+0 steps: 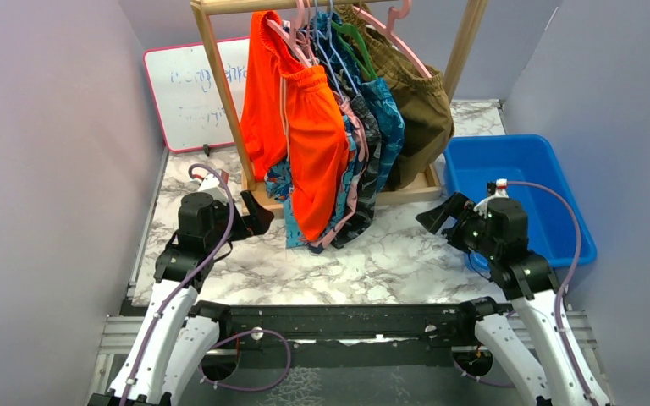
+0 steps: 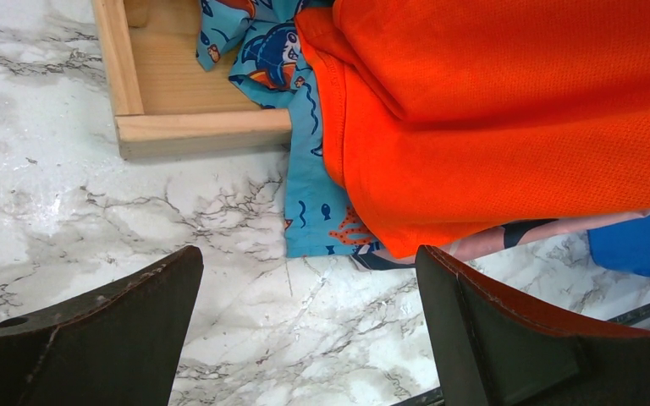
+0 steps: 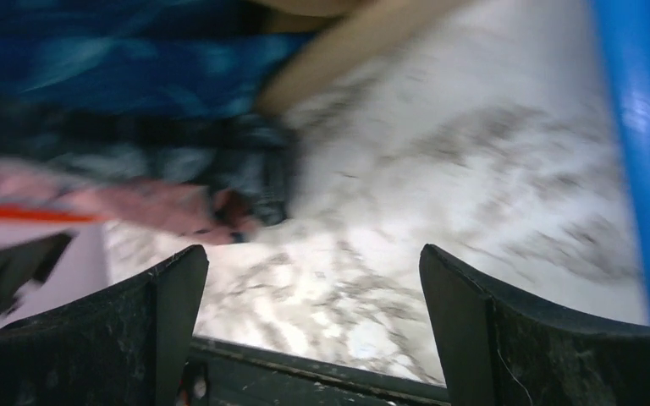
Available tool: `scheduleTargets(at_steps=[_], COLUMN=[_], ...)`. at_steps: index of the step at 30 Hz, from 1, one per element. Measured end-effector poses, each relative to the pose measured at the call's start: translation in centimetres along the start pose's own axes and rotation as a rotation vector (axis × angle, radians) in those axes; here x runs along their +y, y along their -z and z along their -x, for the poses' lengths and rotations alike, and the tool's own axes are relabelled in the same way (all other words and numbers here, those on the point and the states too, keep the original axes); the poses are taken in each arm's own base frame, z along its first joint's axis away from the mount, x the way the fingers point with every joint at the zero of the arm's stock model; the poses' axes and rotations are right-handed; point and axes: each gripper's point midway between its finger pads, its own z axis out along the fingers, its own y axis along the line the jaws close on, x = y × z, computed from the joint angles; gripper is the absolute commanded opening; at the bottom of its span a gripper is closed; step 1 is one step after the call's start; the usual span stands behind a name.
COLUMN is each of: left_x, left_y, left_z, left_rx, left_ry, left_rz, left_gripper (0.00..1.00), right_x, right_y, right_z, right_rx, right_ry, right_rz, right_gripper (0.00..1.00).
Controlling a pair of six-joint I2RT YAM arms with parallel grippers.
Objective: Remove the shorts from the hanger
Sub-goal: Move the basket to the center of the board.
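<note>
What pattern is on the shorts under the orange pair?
Blue shorts with cartoon sea creatures; clearest in left wrist view.

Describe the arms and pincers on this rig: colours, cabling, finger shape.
Left arm and right arm match: white lower links, black joints and wrists, a lilac cable looping along each. Left pincer and right pincer each have two broad black fingers with curved, scuffed edges; the left's inner edges look reddish-brown.

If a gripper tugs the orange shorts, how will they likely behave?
Probably floppy: the orange shorts hang in loose folds, hem low over the table. Likely light, given the thin mesh-like weave. They may drag neighbours along, being pressed against the blue cartoon-print shorts.
</note>
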Motion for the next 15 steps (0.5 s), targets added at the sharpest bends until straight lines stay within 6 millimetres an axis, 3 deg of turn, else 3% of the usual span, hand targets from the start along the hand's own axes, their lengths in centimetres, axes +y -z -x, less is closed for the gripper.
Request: scheduleTargets(at_steps=[1,2,8,15], left_x=[0.0,0.0,0.0,0.0], left_y=[0.0,0.0,0.0,0.0], left_z=[0.0,0.0,0.0,0.0], left_rx=[0.0,0.0,0.0,-0.001], left_ry=[-0.002,-0.002,-0.003,-0.003], left_rz=[0.0,0.0,-0.002,-0.003], left_gripper=[0.99,0.99,0.99,0.99], right_x=[2.6,2.8,12.3,18.4], right_y=[1.0,1.2,6.8,12.3], right_z=[0.5,0.5,0.5,2.7], right_rx=[-0.017,-0.021,0.04,0.062], right_ry=[0.059,0.066,0.275,0.482], right_rz=[0.145,0.156,0.663,0.921], right_gripper=[0.9,0.87,0.8,0.78])
